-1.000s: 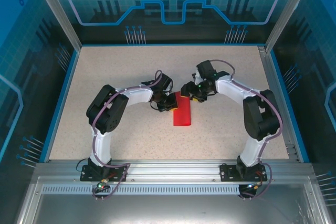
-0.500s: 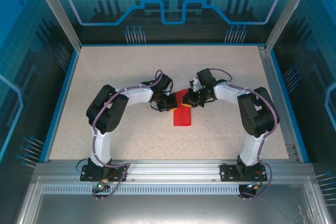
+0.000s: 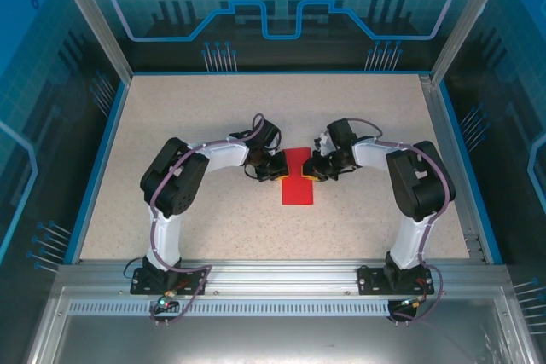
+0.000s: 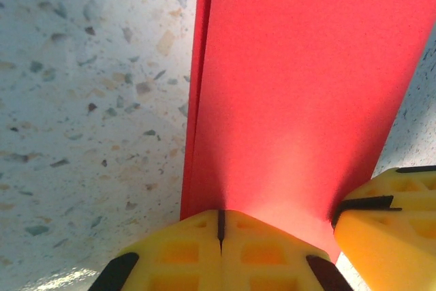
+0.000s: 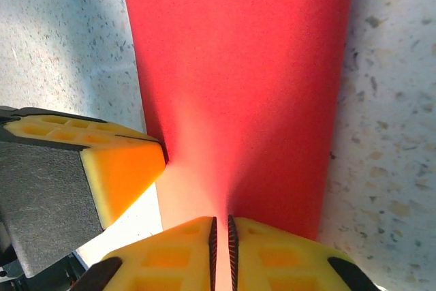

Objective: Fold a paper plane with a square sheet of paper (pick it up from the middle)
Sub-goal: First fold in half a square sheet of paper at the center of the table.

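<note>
Left gripper (image 4: 220,221), jaws pressed together, and right gripper (image 5: 220,228), jaws slightly open, touch the red paper (image 3: 297,190).

- Your thin folded paper sheet (image 3: 298,187): plain bright red.
- Your flat stone-look tabletop (image 3: 213,117): pale beige, speckled grey and brown.
- Your moulded plastic finger pads (image 4: 180,253): yellow, black-backed.

A red sheet of paper (image 3: 298,188) lies as a narrow strip near the middle of the table (image 3: 171,117), its length running toward the near edge. The left gripper (image 3: 279,165) and right gripper (image 3: 313,168) flank its far end.
</note>
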Motion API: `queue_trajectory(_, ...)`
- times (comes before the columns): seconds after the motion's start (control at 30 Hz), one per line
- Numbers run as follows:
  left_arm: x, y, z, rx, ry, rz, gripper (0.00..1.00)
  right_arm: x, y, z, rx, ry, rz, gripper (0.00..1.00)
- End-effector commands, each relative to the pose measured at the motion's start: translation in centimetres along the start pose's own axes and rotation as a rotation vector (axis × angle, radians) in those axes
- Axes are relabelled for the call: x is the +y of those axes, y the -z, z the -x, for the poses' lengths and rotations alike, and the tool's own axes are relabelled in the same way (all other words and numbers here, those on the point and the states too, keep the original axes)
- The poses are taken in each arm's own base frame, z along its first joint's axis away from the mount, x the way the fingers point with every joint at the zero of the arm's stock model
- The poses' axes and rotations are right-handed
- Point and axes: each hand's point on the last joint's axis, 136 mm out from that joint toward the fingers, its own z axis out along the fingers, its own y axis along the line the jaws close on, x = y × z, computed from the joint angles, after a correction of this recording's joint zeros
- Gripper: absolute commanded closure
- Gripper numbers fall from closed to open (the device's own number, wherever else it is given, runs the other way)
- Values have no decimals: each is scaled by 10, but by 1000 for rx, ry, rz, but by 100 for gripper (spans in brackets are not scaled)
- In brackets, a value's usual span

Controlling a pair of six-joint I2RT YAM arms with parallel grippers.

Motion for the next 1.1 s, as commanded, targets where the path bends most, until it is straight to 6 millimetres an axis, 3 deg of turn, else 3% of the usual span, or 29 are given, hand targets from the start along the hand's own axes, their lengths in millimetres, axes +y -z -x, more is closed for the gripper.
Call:
queue_trajectory(0.0,28,-15,-17,58,14,94,100,-5,-1,-1,9,27,24,84)
queue_trajectory(0.47,31,-16,-18,60,11,98,100,-45,-11,-20,47,67,-89,83)
queue_trajectory(0.57,31,-17,-18,62,11,100,100,-37,-8,-17,38,85,-68,83)
queue_trajectory(0.8,33,-17,-19,62,12,105,100,17,12,-8,-3,133,134,82)
queue_trajectory(0.93,32,-17,-18,60,9,102,100,15,7,-17,28,112,158,83)
queue_trajectory(1.07,33,-17,-19,61,9,104,100,-3,0,-28,48,100,102,84)
